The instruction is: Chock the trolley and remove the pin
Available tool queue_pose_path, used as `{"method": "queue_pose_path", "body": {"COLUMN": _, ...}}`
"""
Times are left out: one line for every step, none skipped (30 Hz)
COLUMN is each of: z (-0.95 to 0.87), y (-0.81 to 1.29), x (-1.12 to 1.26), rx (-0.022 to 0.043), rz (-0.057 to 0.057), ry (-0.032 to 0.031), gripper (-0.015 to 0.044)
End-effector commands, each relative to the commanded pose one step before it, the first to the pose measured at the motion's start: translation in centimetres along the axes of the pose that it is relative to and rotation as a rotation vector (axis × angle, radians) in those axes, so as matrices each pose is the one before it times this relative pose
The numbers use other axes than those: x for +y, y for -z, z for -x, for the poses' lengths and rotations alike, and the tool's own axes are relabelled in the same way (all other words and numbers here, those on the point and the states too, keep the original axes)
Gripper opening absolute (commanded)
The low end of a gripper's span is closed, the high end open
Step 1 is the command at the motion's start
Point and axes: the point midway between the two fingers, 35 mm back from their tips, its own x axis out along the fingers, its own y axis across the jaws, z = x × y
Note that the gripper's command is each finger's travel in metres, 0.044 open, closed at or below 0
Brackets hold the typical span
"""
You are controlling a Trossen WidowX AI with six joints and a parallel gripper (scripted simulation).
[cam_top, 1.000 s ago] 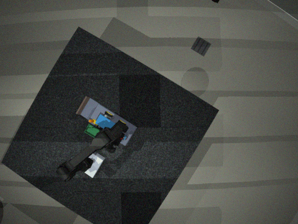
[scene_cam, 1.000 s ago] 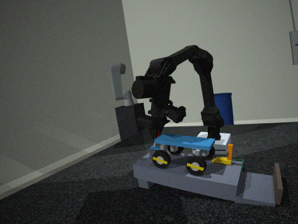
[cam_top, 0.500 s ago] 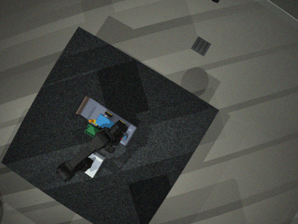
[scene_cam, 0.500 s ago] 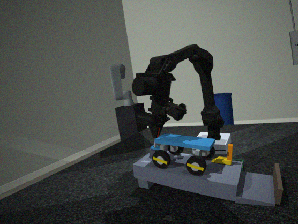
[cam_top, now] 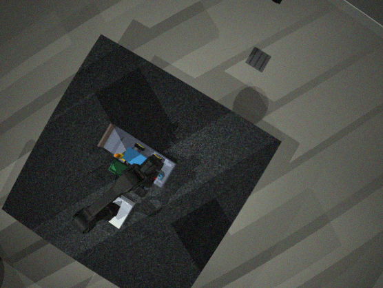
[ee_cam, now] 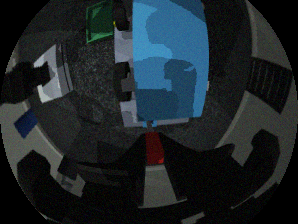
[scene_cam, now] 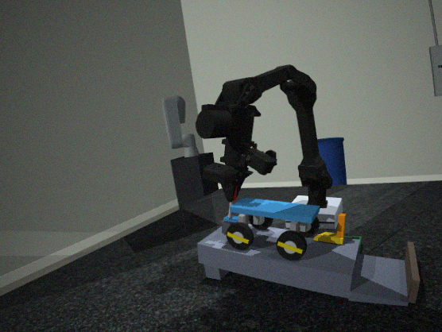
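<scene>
The trolley (scene_cam: 274,210) (cam_top: 134,156) (ee_cam: 166,50) has a blue deck and black wheels with yellow bars, and stands on the grey ramp (scene_cam: 274,264) (cam_top: 169,168). The yellow chock (scene_cam: 328,237) (cam_top: 118,156) with its orange handle (scene_cam: 341,225) lies at the downhill side of the far wheel; I cannot tell if they touch. My gripper (scene_cam: 235,194) (ee_cam: 150,136) is at the trolley's uphill end, shut on the red head of the stop pin (scene_cam: 235,193) (ee_cam: 153,147). The green tray (cam_top: 117,168) (ee_cam: 101,22) (scene_cam: 354,237) sits beside the ramp's downhill part.
A brown end block (scene_cam: 412,272) (cam_top: 105,136) closes the ramp's low end. The arm's white base (scene_cam: 334,206) (cam_top: 122,213) stands behind the ramp. A blue barrel (scene_cam: 331,159) stands by the back wall and a dark box with a grey fixture (scene_cam: 191,179) stands at the left wall.
</scene>
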Motion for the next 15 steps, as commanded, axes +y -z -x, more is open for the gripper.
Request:
{"method": "queue_pose_path", "body": {"z": 0.463, "y": 0.250, "x": -0.122, "rx": 0.00876, "rz": -0.0073, "ry": 0.00528, "gripper": 0.0000}}
{"method": "queue_pose_path", "body": {"z": 0.041, "y": 0.010, "x": 0.000, "rx": 0.00000, "rz": 0.0000, "ry": 0.00000, "gripper": 0.0000}}
{"method": "queue_pose_path", "body": {"z": 0.040, "y": 0.010, "x": 0.000, "rx": 0.00000, "rz": 0.0000, "ry": 0.00000, "gripper": 0.0000}}
{"method": "queue_pose_path", "body": {"z": 0.039, "y": 0.011, "x": -0.002, "rx": 0.00000, "rz": 0.0000, "ry": 0.00000, "gripper": 0.0000}}
{"method": "queue_pose_path", "body": {"z": 0.040, "y": 0.013, "x": -0.005, "rx": 0.00000, "rz": 0.0000, "ry": 0.00000, "gripper": 0.0000}}
{"method": "queue_pose_path", "body": {"z": 0.041, "y": 0.015, "x": -0.007, "rx": 0.00000, "rz": 0.0000, "ry": 0.00000, "gripper": 0.0000}}
{"method": "queue_pose_path", "body": {"z": 0.042, "y": 0.018, "x": -0.009, "rx": 0.00001, "rz": 0.0000, "ry": 0.00001, "gripper": 0.0000}}
{"method": "queue_pose_path", "body": {"z": 0.043, "y": 0.020, "x": -0.011, "rx": 0.00001, "rz": 0.0000, "ry": 0.00001, "gripper": 0.0000}}
{"method": "queue_pose_path", "body": {"z": 0.044, "y": 0.021, "x": -0.010, "rx": 0.00001, "rz": 0.0000, "ry": 0.00001, "gripper": 0.0000}}
{"method": "queue_pose_path", "body": {"z": 0.044, "y": 0.021, "x": -0.009, "rx": 0.00001, "rz": 0.0000, "ry": 0.00000, "gripper": 0.0000}}
{"method": "queue_pose_path", "body": {"z": 0.045, "y": 0.022, "x": -0.010, "rx": 0.00001, "rz": 0.0000, "ry": 0.00001, "gripper": 0.0000}}
{"method": "queue_pose_path", "body": {"z": 0.045, "y": 0.024, "x": -0.011, "rx": 0.00001, "rz": 0.0000, "ry": 0.00001, "gripper": 0.0000}}
{"method": "queue_pose_path", "body": {"z": 0.044, "y": 0.025, "x": -0.013, "rx": 0.00001, "rz": 0.0000, "ry": 0.00001, "gripper": 0.0000}}
{"method": "queue_pose_path", "body": {"z": 0.043, "y": 0.026, "x": -0.014, "rx": 0.00001, "rz": 0.0000, "ry": 0.00001, "gripper": 0.0000}}
{"method": "queue_pose_path", "body": {"z": 0.042, "y": 0.027, "x": -0.014, "rx": 0.00001, "rz": 0.0000, "ry": 0.00001, "gripper": 0.0000}}
